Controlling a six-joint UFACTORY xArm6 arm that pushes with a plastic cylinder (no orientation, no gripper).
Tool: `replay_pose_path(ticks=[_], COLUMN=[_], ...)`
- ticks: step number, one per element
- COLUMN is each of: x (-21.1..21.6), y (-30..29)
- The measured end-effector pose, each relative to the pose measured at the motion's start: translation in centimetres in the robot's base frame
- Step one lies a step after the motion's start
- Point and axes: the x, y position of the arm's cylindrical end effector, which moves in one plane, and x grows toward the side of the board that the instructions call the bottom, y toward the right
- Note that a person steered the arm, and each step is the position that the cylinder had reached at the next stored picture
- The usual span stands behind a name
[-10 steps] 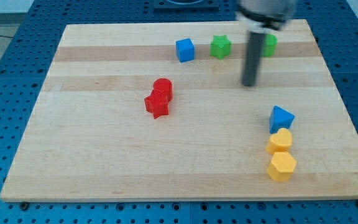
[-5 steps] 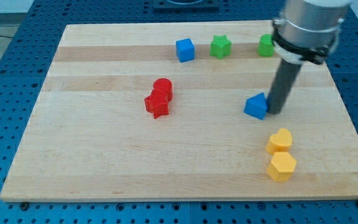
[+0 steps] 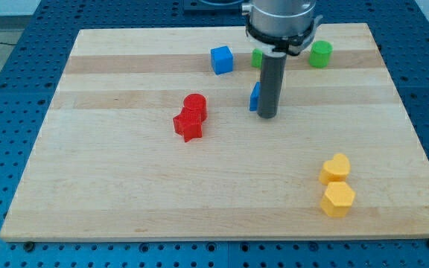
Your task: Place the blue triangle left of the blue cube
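One blue triangle [image 3: 254,97] shows only as a sliver at the left edge of our rod, touching it, near the board's middle, below and to the right of the blue cube [image 3: 221,59]. My tip [image 3: 267,116] sits just right of the triangle; we have no fingers, so nothing is grasped. A green block [image 3: 257,57] is mostly hidden behind the rod; a green cylinder [image 3: 320,53] stands further right. Two red blocks [image 3: 190,117] touch at centre-left. A yellow heart [image 3: 335,169] and a yellow hexagon [image 3: 338,199] sit at lower right on the wooden board [image 3: 110,186].
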Motion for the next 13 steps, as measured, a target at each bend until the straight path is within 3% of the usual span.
replay_pose_path(ticks=[2, 4, 7, 11, 13], x=[-4.8, -7.9, -4.8, -5.7, -7.6], y=[-0.6, -8.6, -11.1, -24.1, -22.1])
